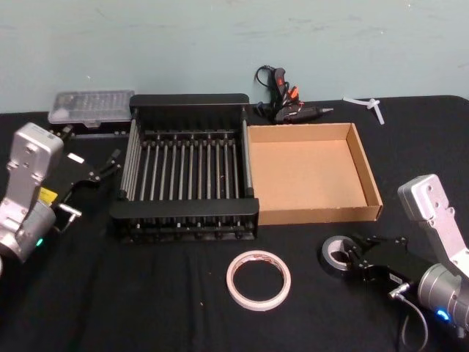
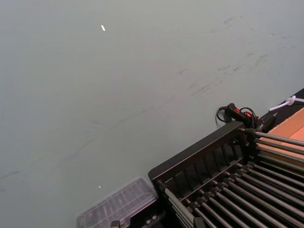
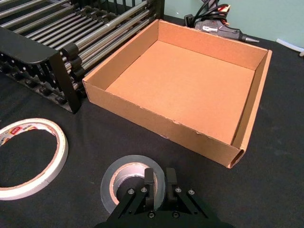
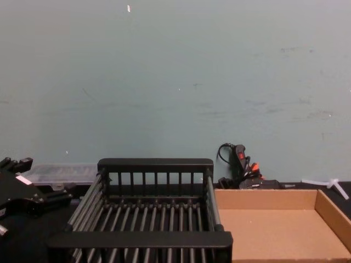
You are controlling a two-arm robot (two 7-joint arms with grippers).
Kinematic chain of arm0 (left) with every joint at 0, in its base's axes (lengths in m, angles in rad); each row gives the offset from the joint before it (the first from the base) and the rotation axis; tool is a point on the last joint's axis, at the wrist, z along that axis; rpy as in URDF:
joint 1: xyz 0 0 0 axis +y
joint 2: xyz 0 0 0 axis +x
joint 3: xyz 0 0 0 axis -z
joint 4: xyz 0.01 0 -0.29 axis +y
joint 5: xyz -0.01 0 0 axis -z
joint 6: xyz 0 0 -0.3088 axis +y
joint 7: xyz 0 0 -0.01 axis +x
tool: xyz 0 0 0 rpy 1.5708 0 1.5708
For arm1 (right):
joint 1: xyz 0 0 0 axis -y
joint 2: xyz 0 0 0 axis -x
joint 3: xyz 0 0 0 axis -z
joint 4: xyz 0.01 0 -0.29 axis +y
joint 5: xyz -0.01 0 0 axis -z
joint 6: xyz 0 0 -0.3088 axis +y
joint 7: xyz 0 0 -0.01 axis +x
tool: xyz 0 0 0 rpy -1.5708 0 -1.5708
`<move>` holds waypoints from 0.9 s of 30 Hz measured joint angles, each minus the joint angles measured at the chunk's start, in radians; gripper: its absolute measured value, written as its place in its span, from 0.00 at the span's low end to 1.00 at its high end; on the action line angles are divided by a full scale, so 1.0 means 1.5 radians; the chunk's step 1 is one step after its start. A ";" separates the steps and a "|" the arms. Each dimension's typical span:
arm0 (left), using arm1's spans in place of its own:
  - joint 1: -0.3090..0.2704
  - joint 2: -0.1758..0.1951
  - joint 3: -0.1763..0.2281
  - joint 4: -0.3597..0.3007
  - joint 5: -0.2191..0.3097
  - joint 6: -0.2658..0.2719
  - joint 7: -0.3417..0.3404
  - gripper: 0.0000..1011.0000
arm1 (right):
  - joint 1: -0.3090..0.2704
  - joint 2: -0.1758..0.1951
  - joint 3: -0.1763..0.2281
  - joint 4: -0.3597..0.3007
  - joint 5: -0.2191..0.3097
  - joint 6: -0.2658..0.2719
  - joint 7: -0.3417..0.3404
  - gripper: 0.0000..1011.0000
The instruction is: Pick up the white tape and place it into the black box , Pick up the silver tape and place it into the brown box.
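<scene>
Nearest lies the white tape, untouched on the bench at six o'clock of the empty black box. Right pincer pinches the silver tape wall, unlifted, five o'clock of the empty brown box. Left pincer idles, wide open. Both placements remain.

table black | black box, brown box, white tape, silver tape
</scene>
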 joint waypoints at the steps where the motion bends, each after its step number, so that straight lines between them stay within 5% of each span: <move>1: 0.000 0.000 0.000 0.000 0.000 0.000 0.000 0.99 | 0.000 0.000 0.000 0.000 0.000 0.000 0.000 0.15; 27: 0.000 0.000 0.000 0.000 0.000 0.000 0.000 0.99 | -0.007 -0.002 0.054 -0.057 0.023 -0.054 0.056 0.15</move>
